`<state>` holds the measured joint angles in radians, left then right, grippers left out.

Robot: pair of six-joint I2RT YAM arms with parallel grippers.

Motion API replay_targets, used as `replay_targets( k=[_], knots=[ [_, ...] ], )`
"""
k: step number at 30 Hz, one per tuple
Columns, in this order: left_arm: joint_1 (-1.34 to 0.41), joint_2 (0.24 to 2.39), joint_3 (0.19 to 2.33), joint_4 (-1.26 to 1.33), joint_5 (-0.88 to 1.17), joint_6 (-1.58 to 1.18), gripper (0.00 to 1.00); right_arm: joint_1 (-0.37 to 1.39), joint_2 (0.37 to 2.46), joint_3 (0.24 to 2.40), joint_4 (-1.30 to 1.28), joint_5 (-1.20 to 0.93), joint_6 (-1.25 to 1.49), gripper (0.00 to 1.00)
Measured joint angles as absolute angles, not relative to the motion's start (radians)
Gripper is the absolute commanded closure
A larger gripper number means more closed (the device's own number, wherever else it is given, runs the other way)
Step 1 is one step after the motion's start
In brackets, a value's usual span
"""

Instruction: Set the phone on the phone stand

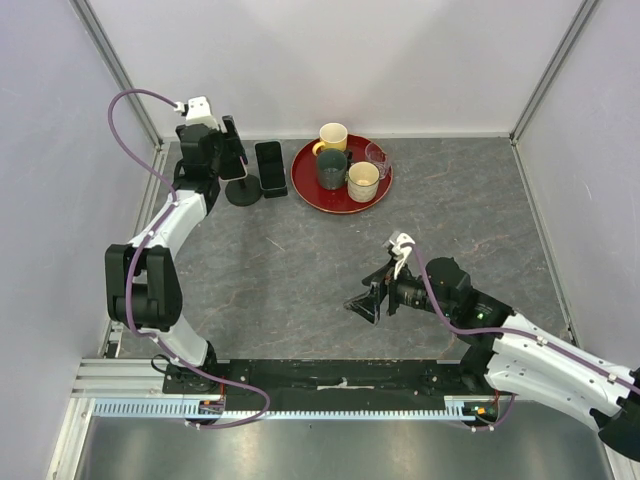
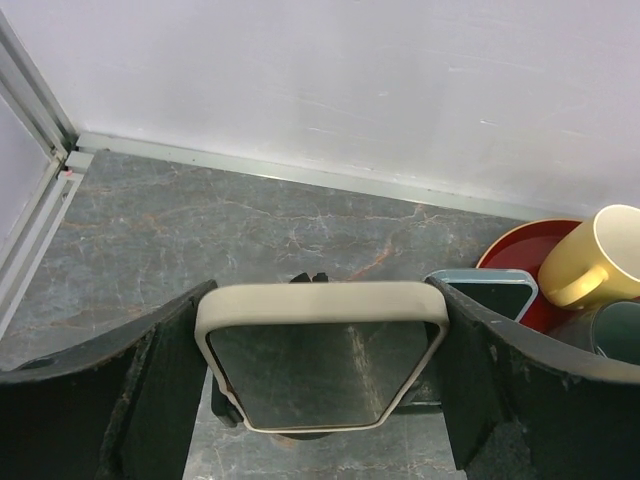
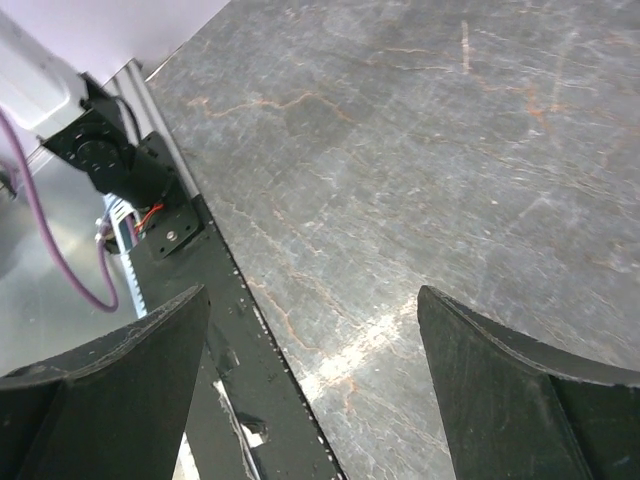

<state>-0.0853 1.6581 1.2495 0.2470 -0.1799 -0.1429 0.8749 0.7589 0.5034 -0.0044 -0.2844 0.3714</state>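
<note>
The phone (image 2: 320, 370) has a glossy black screen and a cream case edge. It stands between the fingers (image 2: 150, 400) of my left gripper (image 2: 322, 330), whose jaws are opening at both of its side edges. In the top view the phone (image 1: 235, 156) sits upright at the back left, directly over the black phone stand's round base (image 1: 243, 196). A bit of the stand (image 2: 308, 277) pokes out behind the phone's top edge; whether the phone rests on the holder is hidden. My right gripper (image 1: 365, 303) hovers open over bare tabletop near the front, its fingers (image 3: 110, 370) empty.
A dark slab (image 1: 269, 166) leans just right of the stand, seen with a teal rim (image 2: 485, 280) in the left wrist view. A red tray (image 1: 306, 187) holds a yellow mug (image 1: 333, 135), a dark mug (image 1: 331, 170), a cream mug (image 1: 363, 181) and a glass (image 1: 377, 155). The back wall is close behind.
</note>
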Motion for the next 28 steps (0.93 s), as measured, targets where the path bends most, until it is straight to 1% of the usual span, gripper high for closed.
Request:
replay_targets(
  k=[5, 9, 14, 18, 23, 28],
  knots=[
    [-0.085, 1.629, 1.251, 0.18, -0.187, -0.19, 0.09, 0.875, 0.696, 0.506, -0.08, -0.153, 0.4, 0.07],
    [-0.084, 1.579, 1.262, 0.095, -0.187, -0.217, 0.09, 0.875, 0.642, 0.527, -0.193, 0.006, 0.437, 0.02],
    [-0.084, 1.506, 1.278, 0.023, -0.188, -0.221, 0.08, 0.874, 0.607, 0.6, -0.376, 0.223, 0.512, 0.02],
    [-0.084, 1.421, 1.278, -0.043, -0.182, -0.229, 0.07, 0.874, 0.608, 0.672, -0.508, 0.348, 0.578, 0.02],
    [-0.083, 1.271, 1.256, -0.178, -0.15, -0.323, 0.07, 0.874, 0.609, 0.752, -0.678, 0.484, 0.682, 0.02],
    [-0.078, 0.968, 1.052, -0.244, 0.046, -0.452, 0.06, 0.874, 0.537, 0.805, -0.78, 0.551, 0.717, 0.02]
  ],
)
